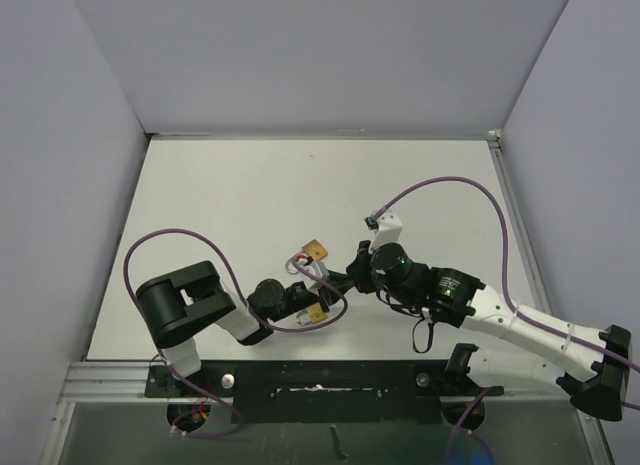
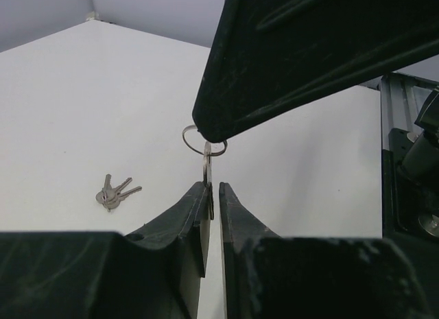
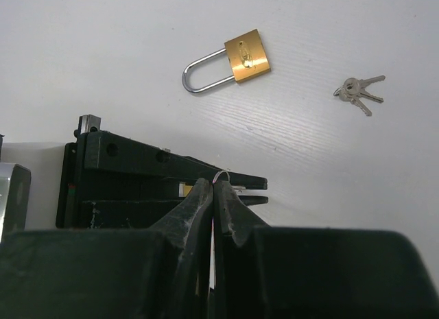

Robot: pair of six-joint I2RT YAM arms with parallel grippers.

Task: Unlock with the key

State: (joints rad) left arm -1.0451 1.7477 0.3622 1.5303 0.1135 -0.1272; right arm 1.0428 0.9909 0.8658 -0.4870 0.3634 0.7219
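The key [image 2: 208, 173] stands upright in the left wrist view, its long axis running from 12 to 6 o'clock. It is seen edge-on, so its teeth cannot be made out. Its ring [image 2: 194, 139] is at the 12 o'clock end. The 6 o'clock end is hidden between the fingers of the left end effector [image 2: 212, 187], which is closed to a thin slit but does not yet pinch the key. The ring's right side is covered by a black finger of the right end effector [image 3: 214, 185], which reaches in from 1 o'clock.

That right end effector has its fingers pressed together. A pale sliver shows at their tips, but whether they nip the ring I cannot tell.

The padlock [image 3: 247, 55] lies flat on the white worktop [image 3: 103, 58], at 12 o'clock from the right fingertips and well apart from them. Its long axis runs from 8 to 2 o'clock, with the shackle bow at 8 and the brass body at 2. Both shackle legs appear seated in the body.

A bunch of keys [image 3: 358, 92] lies loose at 3 o'clock from the padlock.

In the top view a second brass padlock lies on the worktop beneath the left end effector.
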